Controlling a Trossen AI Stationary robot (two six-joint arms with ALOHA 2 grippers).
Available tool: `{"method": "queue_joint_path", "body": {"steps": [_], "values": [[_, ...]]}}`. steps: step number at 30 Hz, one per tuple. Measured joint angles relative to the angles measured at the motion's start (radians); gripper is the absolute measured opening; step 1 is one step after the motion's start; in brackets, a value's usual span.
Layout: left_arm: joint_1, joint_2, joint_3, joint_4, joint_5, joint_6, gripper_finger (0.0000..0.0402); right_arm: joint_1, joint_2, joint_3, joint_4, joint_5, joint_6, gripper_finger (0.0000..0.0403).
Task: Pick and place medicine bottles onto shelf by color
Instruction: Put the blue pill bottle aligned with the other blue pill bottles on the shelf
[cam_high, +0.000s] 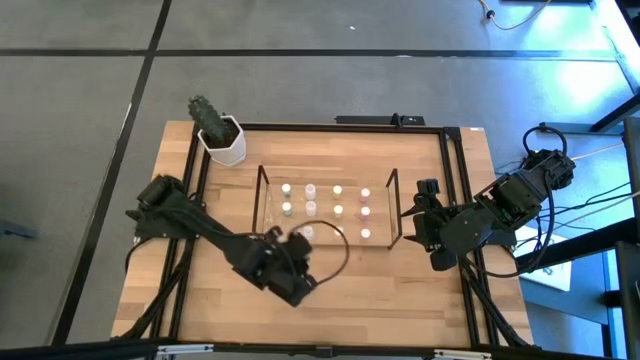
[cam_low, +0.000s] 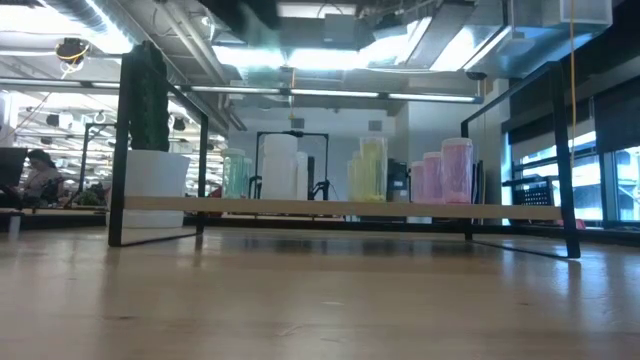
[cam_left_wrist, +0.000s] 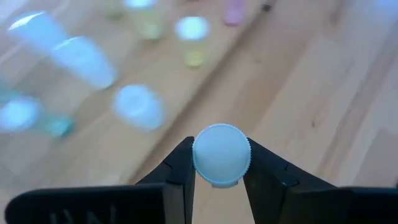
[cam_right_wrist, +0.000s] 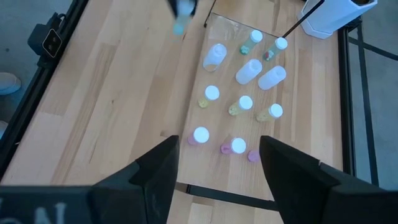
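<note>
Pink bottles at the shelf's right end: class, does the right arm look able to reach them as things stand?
Probably yes. The right gripper hangs open just outside the shelf by its right end, the pink bottles stand nearest it, and nothing covers them from above. The shelf's upright end might hinder a sideways approach.

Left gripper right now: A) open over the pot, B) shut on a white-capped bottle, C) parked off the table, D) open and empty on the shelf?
B: in the left wrist view the left gripper has both fingers pressed against a white-capped bottle, and the high view puts it just in front of the shelf.
</note>
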Motion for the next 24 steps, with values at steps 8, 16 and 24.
{"method": "queue_joint_path", "body": {"steps": [8, 16, 24], "values": [[-0.034, -0.073, 0.0, -0.204, -0.017, -0.326, 0.0092, 0.0, 0.0, 0.0, 0.013, 0.0, 0.0, 0.0224], [-0.036, -0.096, 0.0, -0.246, -0.042, -0.391, 0.0092, 0.0, 0.0, 0.0, 0.018, 0.0, 0.0, 0.0224], [-0.032, -0.092, 0.0, -0.294, -0.046, -0.415, 0.0092, 0.0, 0.0, 0.0, 0.018, 0.0, 0.0, 0.0224]]}}
